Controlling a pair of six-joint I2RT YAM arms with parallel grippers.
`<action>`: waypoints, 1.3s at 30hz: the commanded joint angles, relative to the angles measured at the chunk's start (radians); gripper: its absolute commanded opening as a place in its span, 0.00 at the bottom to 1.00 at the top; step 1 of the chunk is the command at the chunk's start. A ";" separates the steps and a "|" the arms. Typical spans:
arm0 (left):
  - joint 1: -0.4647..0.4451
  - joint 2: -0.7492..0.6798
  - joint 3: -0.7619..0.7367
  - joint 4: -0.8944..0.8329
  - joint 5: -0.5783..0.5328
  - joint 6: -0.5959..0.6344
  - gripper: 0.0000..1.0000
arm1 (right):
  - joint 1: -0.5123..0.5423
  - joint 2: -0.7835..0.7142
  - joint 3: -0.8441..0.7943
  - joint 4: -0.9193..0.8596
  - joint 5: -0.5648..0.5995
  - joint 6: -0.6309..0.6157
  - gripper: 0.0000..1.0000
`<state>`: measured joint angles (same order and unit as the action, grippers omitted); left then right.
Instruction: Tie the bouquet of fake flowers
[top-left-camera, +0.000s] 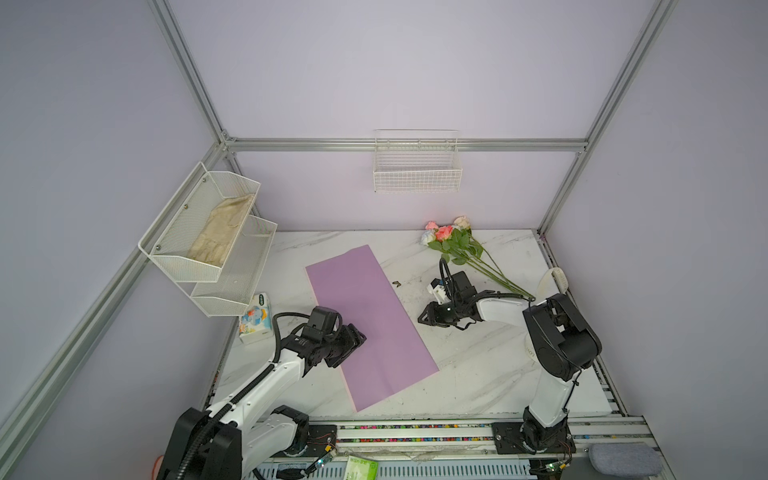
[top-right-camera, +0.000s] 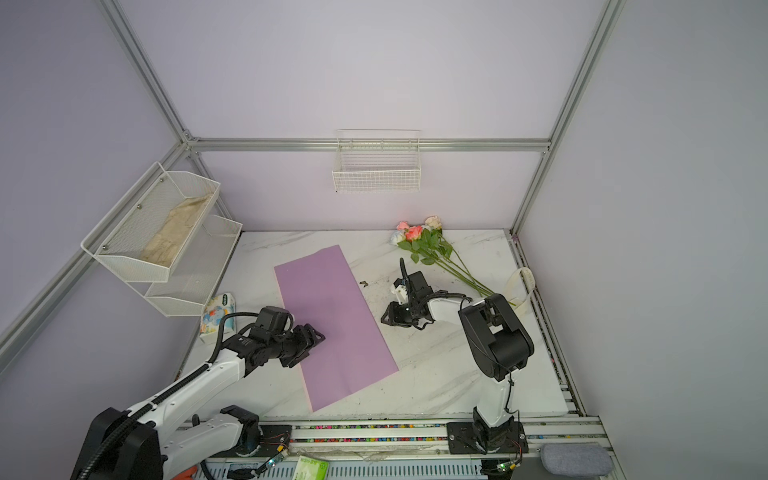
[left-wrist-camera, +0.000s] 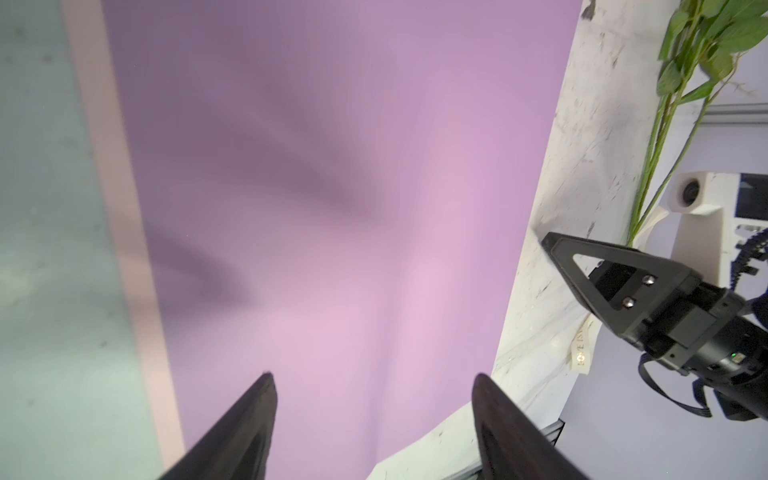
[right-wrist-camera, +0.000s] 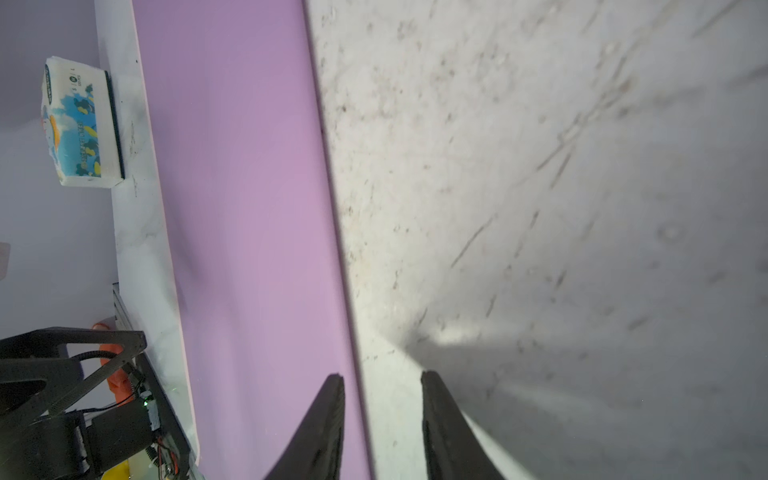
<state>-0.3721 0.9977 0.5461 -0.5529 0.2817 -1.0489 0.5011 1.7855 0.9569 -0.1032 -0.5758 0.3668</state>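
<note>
The bouquet of fake flowers (top-left-camera: 455, 245) lies loose, unwrapped and untied, at the table's (top-left-camera: 478, 374) far right. The left gripper (left-wrist-camera: 372, 376) and the right gripper (right-wrist-camera: 380, 374) both gape empty at the lilac paper (top-left-camera: 374, 332). All the tying remains.

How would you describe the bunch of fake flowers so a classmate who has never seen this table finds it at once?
Start at the white marble table and look to its far right part, beyond the flat lilac paper sheet. The bouquet of fake flowers lies there, heads toward the back wall. It alone has long green stems and leaves topped by pink, white and cream blooms.
</note>
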 joint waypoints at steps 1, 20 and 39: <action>-0.045 -0.090 -0.013 -0.172 0.036 -0.031 0.72 | 0.036 -0.058 -0.050 -0.011 0.015 0.051 0.37; -0.114 -0.039 -0.036 -0.212 0.015 -0.028 0.71 | 0.096 0.007 -0.073 0.030 0.043 0.089 0.43; -0.116 0.071 -0.091 -0.059 0.023 -0.037 0.69 | 0.096 0.022 -0.084 0.027 0.051 0.083 0.44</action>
<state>-0.4812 1.0683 0.4908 -0.6510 0.2951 -1.0893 0.5900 1.7676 0.8879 -0.0307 -0.5678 0.4446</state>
